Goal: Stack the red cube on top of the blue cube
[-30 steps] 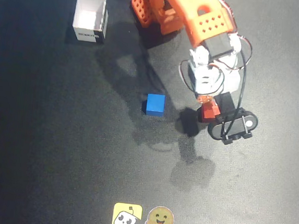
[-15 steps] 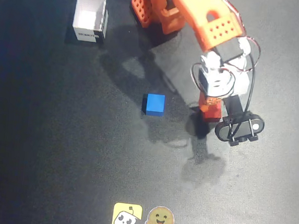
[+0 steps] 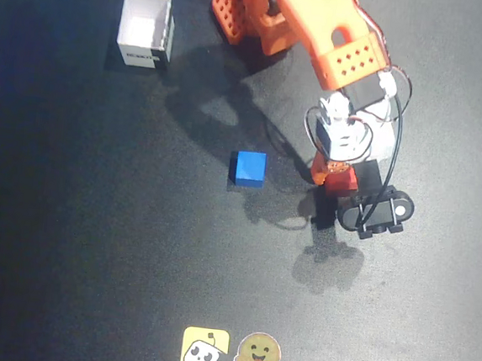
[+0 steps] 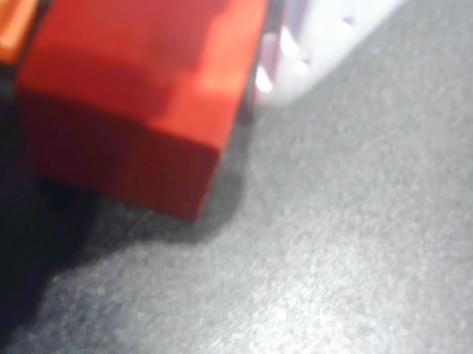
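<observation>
The red cube [image 3: 340,182] sits right of centre on the black mat, under the orange arm's wrist. My gripper [image 3: 340,170] has come down over it. In the wrist view the red cube [image 4: 135,84] fills the upper left, with the orange finger [image 4: 5,8] against its left side and the white finger [image 4: 313,38] against its right side, and the gripper is part open around it. The cube's underside is close to the mat; I cannot tell whether it is lifted. The blue cube [image 3: 248,168] lies alone about a hand's width to the left, at the mat's middle.
An open white box [image 3: 146,30] stands at the back left. The arm's orange base [image 3: 247,12] is at the top centre. Two stickers [image 3: 204,349] [image 3: 259,355] lie at the front edge. Bare mat surrounds the blue cube.
The arm's wrist lowered over the red cube, and the black camera mount shifted slightly. The red cube barely moved; the blue cube stayed still.
</observation>
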{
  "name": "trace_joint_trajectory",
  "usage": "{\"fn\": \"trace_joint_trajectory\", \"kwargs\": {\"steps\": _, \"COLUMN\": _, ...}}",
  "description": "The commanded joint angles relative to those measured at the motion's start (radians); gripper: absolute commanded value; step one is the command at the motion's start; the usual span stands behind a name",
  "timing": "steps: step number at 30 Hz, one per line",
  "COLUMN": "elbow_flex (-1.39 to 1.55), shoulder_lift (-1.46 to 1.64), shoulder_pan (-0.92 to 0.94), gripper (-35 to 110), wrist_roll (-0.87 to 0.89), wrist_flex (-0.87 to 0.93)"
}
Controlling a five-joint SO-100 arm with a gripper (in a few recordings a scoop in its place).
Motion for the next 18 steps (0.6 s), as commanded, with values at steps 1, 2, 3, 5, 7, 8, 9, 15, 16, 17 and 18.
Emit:
{"fn": "trace_joint_trajectory", "kwargs": {"steps": 1, "elbow_flex": -0.006, "shoulder_lift": -0.006, "shoulder_pan": -0.006, "gripper": 19, "wrist_roll": 0.011, "wrist_flex": -0.023}}
{"fn": "trace_joint_trajectory", "kwargs": {"steps": 2, "elbow_flex": -0.003, "shoulder_lift": -0.011, "shoulder_pan": -0.006, "gripper": 19, "wrist_roll": 0.011, "wrist_flex": -0.031}}
{"fn": "trace_joint_trajectory", "kwargs": {"steps": 3, "elbow_flex": 0.002, "shoulder_lift": -0.012, "shoulder_pan": -0.006, "gripper": 17, "wrist_roll": 0.015, "wrist_flex": -0.035}}
{"fn": "trace_joint_trajectory", "kwargs": {"steps": 5, "elbow_flex": 0.009, "shoulder_lift": -0.012, "shoulder_pan": -0.008, "gripper": 12, "wrist_roll": 0.021, "wrist_flex": -0.044}}
{"fn": "trace_joint_trajectory", "kwargs": {"steps": 7, "elbow_flex": 0.012, "shoulder_lift": -0.012, "shoulder_pan": -0.008, "gripper": 6, "wrist_roll": 0.028, "wrist_flex": -0.044}}
{"fn": "trace_joint_trajectory", "kwargs": {"steps": 8, "elbow_flex": 0.014, "shoulder_lift": -0.012, "shoulder_pan": -0.008, "gripper": 4, "wrist_roll": 0.031, "wrist_flex": -0.044}}
{"fn": "trace_joint_trajectory", "kwargs": {"steps": 9, "elbow_flex": 0.014, "shoulder_lift": -0.012, "shoulder_pan": -0.008, "gripper": 2, "wrist_roll": 0.037, "wrist_flex": -0.044}}
{"fn": "trace_joint_trajectory", "kwargs": {"steps": 15, "elbow_flex": 0.02, "shoulder_lift": 0.026, "shoulder_pan": 0.005, "gripper": 0, "wrist_roll": 0.051, "wrist_flex": -0.032}}
{"fn": "trace_joint_trajectory", "kwargs": {"steps": 16, "elbow_flex": 0.02, "shoulder_lift": 0.046, "shoulder_pan": 0.014, "gripper": 0, "wrist_roll": 0.051, "wrist_flex": -0.017}}
{"fn": "trace_joint_trajectory", "kwargs": {"steps": 17, "elbow_flex": 0.02, "shoulder_lift": 0.067, "shoulder_pan": 0.023, "gripper": 0, "wrist_roll": 0.051, "wrist_flex": 0.002}}
{"fn": "trace_joint_trajectory", "kwargs": {"steps": 18, "elbow_flex": 0.017, "shoulder_lift": 0.091, "shoulder_pan": 0.035, "gripper": 0, "wrist_roll": 0.046, "wrist_flex": 0.026}}
